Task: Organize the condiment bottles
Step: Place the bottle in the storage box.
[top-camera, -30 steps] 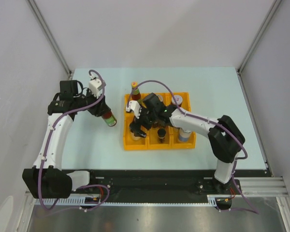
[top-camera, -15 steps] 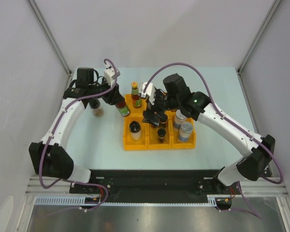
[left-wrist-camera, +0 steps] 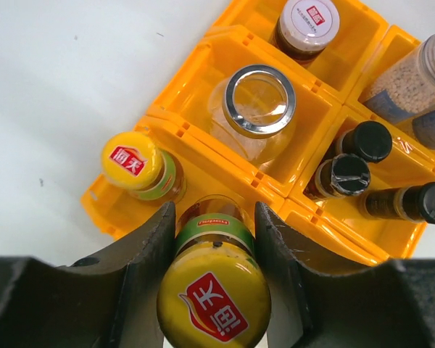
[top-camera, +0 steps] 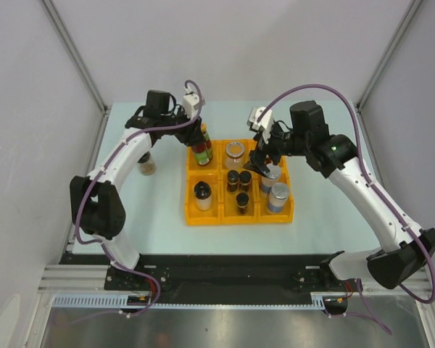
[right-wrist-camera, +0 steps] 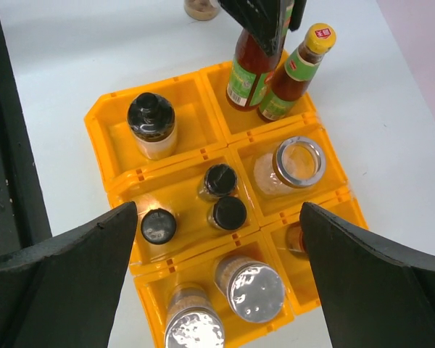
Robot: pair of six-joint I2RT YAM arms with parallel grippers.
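Note:
My left gripper (top-camera: 196,143) is shut on a slim sauce bottle (left-wrist-camera: 214,297) with a yellow cap and a green label. The bottle's lower end is inside the far-left compartment of the yellow-orange tray (top-camera: 191,217). A second sauce bottle (left-wrist-camera: 134,163) stands beside it in the same compartment. My right gripper (top-camera: 263,161) is open and empty, held above the tray's right side. In the right wrist view it (right-wrist-camera: 217,212) is spread wide over black-capped jars (right-wrist-camera: 230,212) and silver-lidded shakers (right-wrist-camera: 250,290). A clear jar (top-camera: 235,151) stands in the far middle compartment.
One small jar (top-camera: 148,165) stands on the table left of the tray, under my left arm. A black-lidded jar (top-camera: 202,194) is in the near-left compartment. A white-capped jar (left-wrist-camera: 308,22) is in the far-right compartment. Grey walls enclose the table.
My left gripper carried the sauce bottle rightward from the open table into the tray's far-left compartment. My right gripper pulled back and to the right, away from the tray's left side.

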